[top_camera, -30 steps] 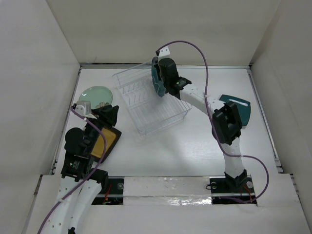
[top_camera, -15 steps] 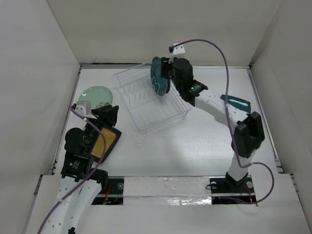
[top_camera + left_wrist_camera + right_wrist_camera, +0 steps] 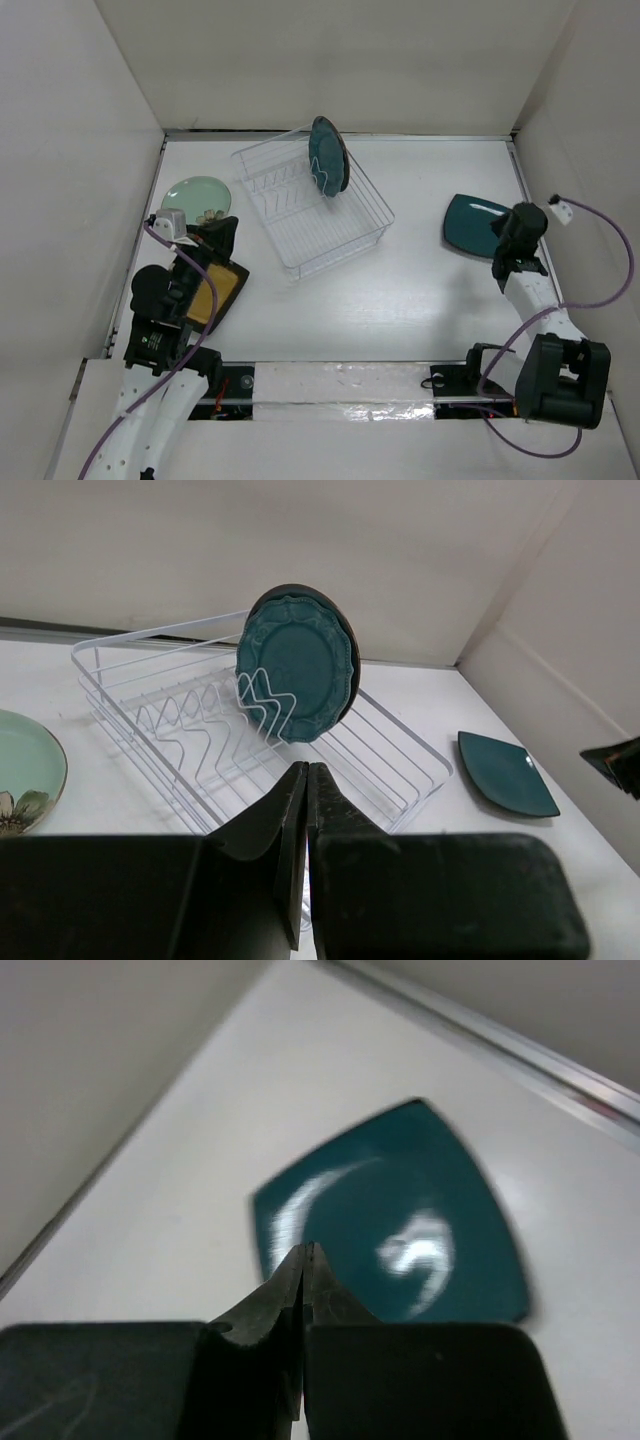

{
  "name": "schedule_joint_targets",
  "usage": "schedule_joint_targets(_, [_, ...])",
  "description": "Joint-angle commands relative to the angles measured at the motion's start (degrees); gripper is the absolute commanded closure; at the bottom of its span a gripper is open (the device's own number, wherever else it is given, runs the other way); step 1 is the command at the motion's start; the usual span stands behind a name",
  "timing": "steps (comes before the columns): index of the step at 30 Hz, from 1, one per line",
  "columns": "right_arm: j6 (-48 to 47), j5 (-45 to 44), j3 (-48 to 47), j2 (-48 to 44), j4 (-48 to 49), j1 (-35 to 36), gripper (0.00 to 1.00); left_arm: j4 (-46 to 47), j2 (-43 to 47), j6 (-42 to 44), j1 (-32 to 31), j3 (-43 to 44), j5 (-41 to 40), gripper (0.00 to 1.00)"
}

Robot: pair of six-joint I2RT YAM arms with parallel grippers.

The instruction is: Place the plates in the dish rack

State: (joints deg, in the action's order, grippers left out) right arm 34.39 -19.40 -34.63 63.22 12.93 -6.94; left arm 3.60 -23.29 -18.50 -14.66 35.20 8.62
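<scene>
R fingers (image 3: 285, 1295) were closed, empty, over square dark teal plate (image 3: 400, 1220) | L fingers (image 3: 288, 825) closed, empty | step: approaching pickup | next: open, grab rim

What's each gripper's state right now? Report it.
Left gripper: closed, holding nothing.
Right gripper: closed, holding nothing, near the square plate.

- Blocking the middle toward the far edge: dish rack (image 3: 335, 238), with scalloped teal plate (image 3: 328, 158) standing upright at its far end.
- Lying flat near the right edge: square teal plate (image 3: 468, 222).
- Crowding the left edge: mint plate (image 3: 193, 194), mustard plate (image 3: 212, 295) nearer.
- Offering open passage: strip of table (image 3: 380, 310) between rack and near edge.
</scene>
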Motion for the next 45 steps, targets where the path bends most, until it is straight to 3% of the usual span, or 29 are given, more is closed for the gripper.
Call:
schedule_joint_targets(1, [7.27, 8.06, 2.11, -2.06, 2.71, -8.25, 1.00, 2.65, 1.05, -0.13, -0.20, -0.13, 0.96, 1.00])
schedule_joint_targets(3, [7.70, 8.05, 2.21, 0.48, 2.02, -13.24, 0.89, 2.38, 1.14, -0.13, -0.20, -0.13, 0.96, 1.00])
schedule_joint_targets(4, [8.06, 9.54, 1.85, 2.24, 2.10, -15.02, 0.69, 2.38, 1.49, -0.13, -0.20, -0.13, 1.04, 1.00])
schedule_joint_targets(5, [9.10, 10.69, 1.50, 5.91, 3.58, -16.69, 0.56, 2.38, 1.67, -0.13, -0.20, -0.05, 1.22, 1.00])
schedule_joint_targets(7, [10.51, 14.64, 0.62, 9.62, 4.99, -20.65, 0.37, 2.47, 2.19, -0.13, -0.20, -0.04, 1.22, 0.99])
schedule_joint_targets(10, [12.36, 14.30, -3.14, 16.39, 7.90, -21.45, 0.29, 1.77, 1.85, 0.48, -1.69, 0.31, 0.08, 0.95])
schedule_joint_targets(14, [10.96, 10.25, -13.34, 24.83, 2.11, -19.95, 0.29, 1.50, 3.07, 0.83, -2.31, 0.39, -0.27, 0.94])
schedule_joint_targets(22, [11.22, 27.12, -14.41, 37.31, 4.65, -19.95, 0.41, 1.06, 3.34, 1.19, -2.31, 0.57, -1.24, 0.93])
schedule_joint_targets(34, [10.61, 30.20, -8.89, 33.90, 7.46, -16.70, 0.42, 1.15, 3.42, 1.19, -2.31, 0.48, -1.06, 0.93])
schedule_joint_targets(39, [10.69, 24.60, -4.05, 25.30, 9.57, -16.62, 0.46, 1.41, 2.64, 1.19, -2.31, 0.40, -0.80, 0.93])
schedule_joint_targets(45, [12.62, 5.36, -5.26, 18.52, -0.32, -17.84, 0.44, 1.41, 2.99, 1.10, -2.31, 0.40, -0.80, 0.92])
